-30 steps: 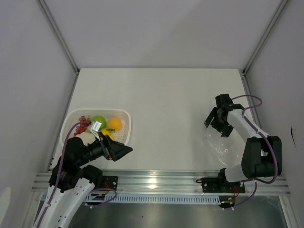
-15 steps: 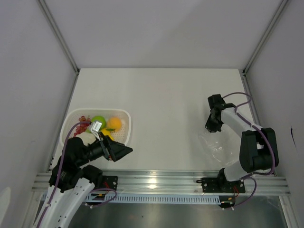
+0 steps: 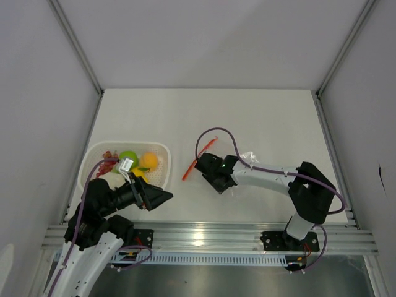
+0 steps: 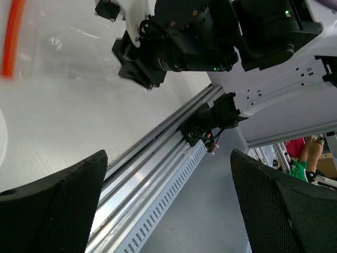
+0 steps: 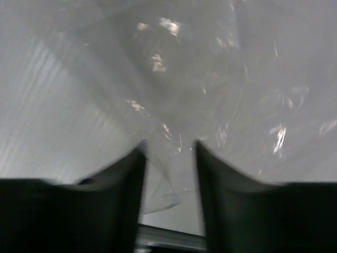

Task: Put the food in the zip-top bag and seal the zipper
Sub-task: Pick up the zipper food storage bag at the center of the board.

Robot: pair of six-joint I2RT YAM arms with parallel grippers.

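Observation:
The clear zip-top bag (image 3: 199, 162) lies at mid-table, its red-orange zipper (image 3: 189, 170) toward the basket. My right gripper (image 3: 213, 176) reaches left and is partly open over the bag's film, which shows between its fingers in the right wrist view (image 5: 168, 150). The food sits in the white basket (image 3: 162, 148): green apple (image 3: 128, 158), orange (image 3: 148, 161), grapes (image 3: 108, 156), pale piece (image 3: 111, 179) and yellow piece (image 3: 139, 174). My left gripper (image 3: 159, 197) is open and empty above the basket's near right corner. The left wrist view shows the zipper (image 4: 11, 37) and the right gripper (image 4: 158, 52).
The metal rail (image 3: 210, 235) runs along the table's near edge. A purple cable (image 3: 207, 133) loops above the right wrist. Grey walls stand on the left, right and far sides.
My right arm has swung from the right side of the table to the middle, dragging the bag with it; the zipper now shows beside the basket. The left arm has not moved.

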